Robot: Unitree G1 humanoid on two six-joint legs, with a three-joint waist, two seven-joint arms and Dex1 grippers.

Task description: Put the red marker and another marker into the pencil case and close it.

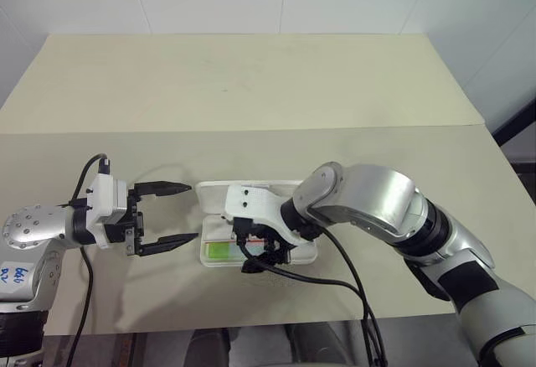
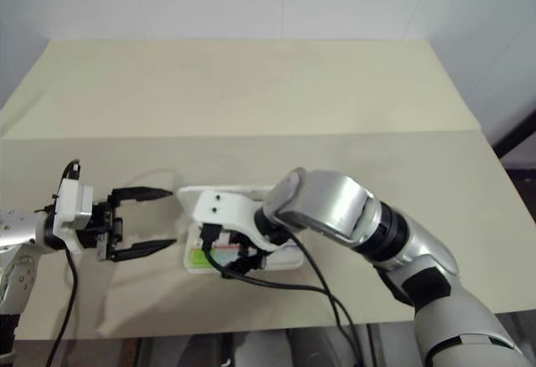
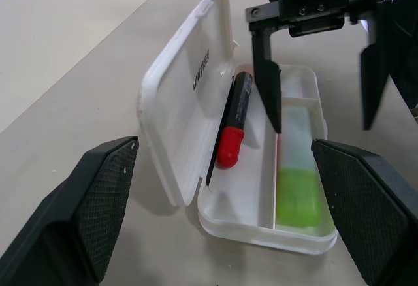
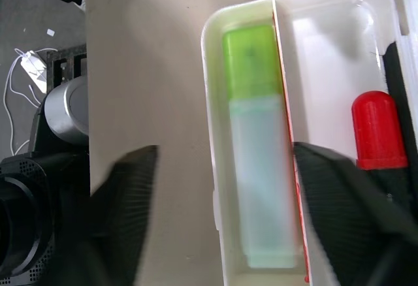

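Both markers lie in the open pencil case, and both grippers are released.

The pencil case (image 3: 196, 96) sits low in the middle of the head views on the tan surface (image 1: 251, 82), its lid standing up on the long edge. The red marker (image 3: 235, 119) lies in the compartment beside the lid; the green highlighter (image 3: 297, 168) lies in the other one, past the divider. The right gripper (image 3: 320, 70) hangs over the case with its fingers spread above the highlighter, touching neither marker. The left gripper (image 1: 172, 214) hovers just left of the case, wide apart and empty.
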